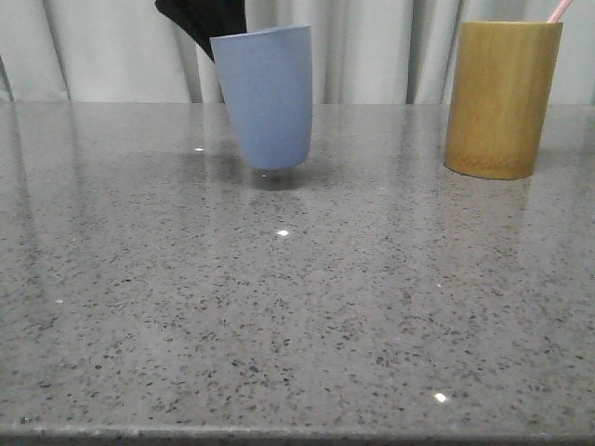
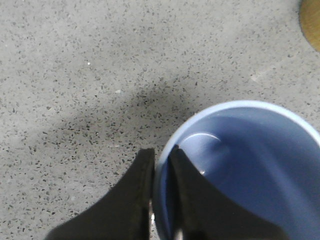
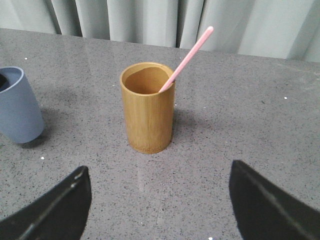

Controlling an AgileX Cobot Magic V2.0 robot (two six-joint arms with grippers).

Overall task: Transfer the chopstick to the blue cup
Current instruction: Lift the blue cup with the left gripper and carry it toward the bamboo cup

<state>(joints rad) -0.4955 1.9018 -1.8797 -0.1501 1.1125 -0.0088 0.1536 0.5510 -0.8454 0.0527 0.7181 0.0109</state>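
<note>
The blue cup point(image 1: 268, 98) is in the back middle of the table, leaning slightly, its rounded base just above its shadow. My left gripper point(image 2: 161, 155) is shut on the blue cup point(image 2: 250, 170) at the rim, one finger inside and one outside; in the front view the left gripper point(image 1: 206, 26) shows as a black shape behind the cup's top. A pink chopstick point(image 3: 187, 57) leans out of the bamboo holder point(image 3: 148, 107), and its tip point(image 1: 559, 9) shows at the back right. My right gripper point(image 3: 159, 170) hangs open a short way in front of the holder, empty.
The bamboo holder point(image 1: 502, 98) stands upright at the back right, well apart from the blue cup point(image 3: 17, 107). Its edge also shows in the left wrist view point(image 2: 312, 20). Grey curtains hang behind the speckled grey table point(image 1: 297, 307).
</note>
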